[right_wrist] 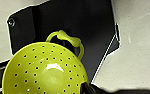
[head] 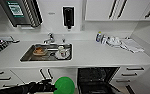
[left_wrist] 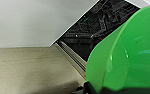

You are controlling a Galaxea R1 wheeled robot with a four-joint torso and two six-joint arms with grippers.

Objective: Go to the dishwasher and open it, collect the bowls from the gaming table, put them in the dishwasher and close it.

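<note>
Left hand (head: 51,87) clenched on green bowl (head: 64,85), held low beside open dishwasher (head: 97,80) under the white surface (head: 96,53); right hand (right_wrist: 87,88) gripping yellow-green perforated colander (right_wrist: 44,71); sink (head: 47,52) holding dishes.

No legible text or labels.

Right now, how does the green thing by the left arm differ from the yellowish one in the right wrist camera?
The green bowl is a plain, solid bright green; the yellow-green colander is paler and dotted with small holes. The colander has a looped handle on its rim, while the bowl's visible rim is smooth. The bowl sits at the end of the left arm beside the open dishwasher; the colander appears over a dark robot plate. Both are round, glossy dishes.
</note>
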